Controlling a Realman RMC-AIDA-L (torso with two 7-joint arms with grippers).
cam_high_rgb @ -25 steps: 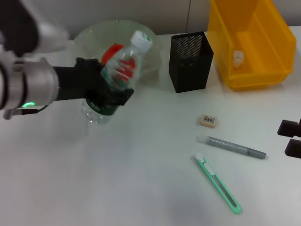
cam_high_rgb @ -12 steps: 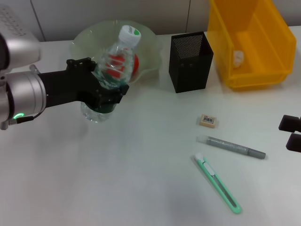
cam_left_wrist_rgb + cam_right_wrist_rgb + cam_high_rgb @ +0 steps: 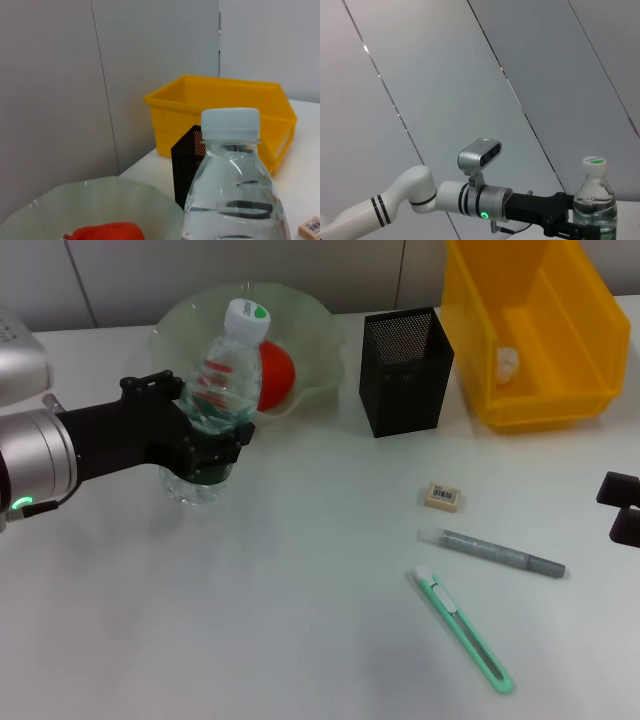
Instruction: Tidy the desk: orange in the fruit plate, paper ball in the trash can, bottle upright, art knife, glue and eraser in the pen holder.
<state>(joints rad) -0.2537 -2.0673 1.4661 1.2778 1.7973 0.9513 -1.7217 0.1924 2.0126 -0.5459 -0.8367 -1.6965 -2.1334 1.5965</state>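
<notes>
while the left claw [image 3: 205,440] pinches the bottle [image 3: 220,390], the scene reads as follows:
left claw: left of centre in the head view, black fingers pressed against the clear bottle's lower body.
bottle: nearly upright, white cap [image 3: 247,314] leaning slightly toward the upper part of the frame, base held above the white worktop [image 3: 250,620] just in front of the fruit plate [image 3: 310,330].
orange: [image 3: 275,375] inside the pale green fruit plate, upper left of centre, partly hidden behind the bottle.
pen holder: [image 3: 403,370] black mesh, upper centre, standing between the plate and the trash can.
trash can: [image 3: 530,330] yellow bin at upper right, with the paper ball [image 3: 507,362] inside.
eraser: [image 3: 442,496] right of centre on the worktop.
glue: [image 3: 495,553] grey stick lying just below the eraser.
art knife: [image 3: 463,628] green, lower right, lying diagonally.
right claw: [image 3: 622,510] at the right edge, only partly visible; i cannot tell whether it is spread or pressed together.
</notes>
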